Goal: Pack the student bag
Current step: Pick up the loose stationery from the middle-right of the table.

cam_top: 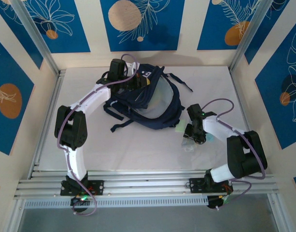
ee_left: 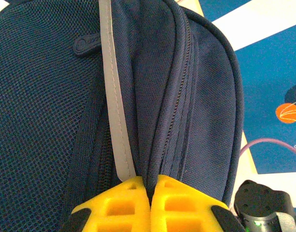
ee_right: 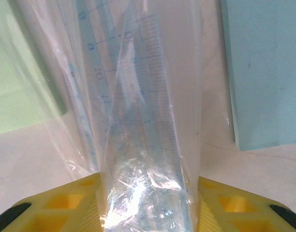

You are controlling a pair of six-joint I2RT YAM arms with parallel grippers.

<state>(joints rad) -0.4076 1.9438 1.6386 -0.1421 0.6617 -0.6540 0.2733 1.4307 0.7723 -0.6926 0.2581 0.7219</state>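
Observation:
The student bag [cam_top: 155, 108], a dark navy backpack with a grey stripe [ee_left: 114, 96], lies at the back middle of the table with its main opening gaping. My left gripper [cam_top: 137, 81] is at the bag's far top edge, shut on a fold of navy fabric [ee_left: 154, 164] beside the zipper. My right gripper [cam_top: 190, 136] sits just right of the bag, its yellow fingers [ee_right: 65, 203] closing on a clear plastic packet of rulers [ee_right: 138, 135] that fills the gap between them. The packet [cam_top: 187, 145] lies on the table.
A pale green flat item [cam_top: 180, 128] lies against the bag's right side, seen as a green block [ee_right: 22, 72] left of the packet. A pale blue block [ee_right: 268, 72] stands to its right. Black straps [cam_top: 119, 126] trail off the bag toward the front left.

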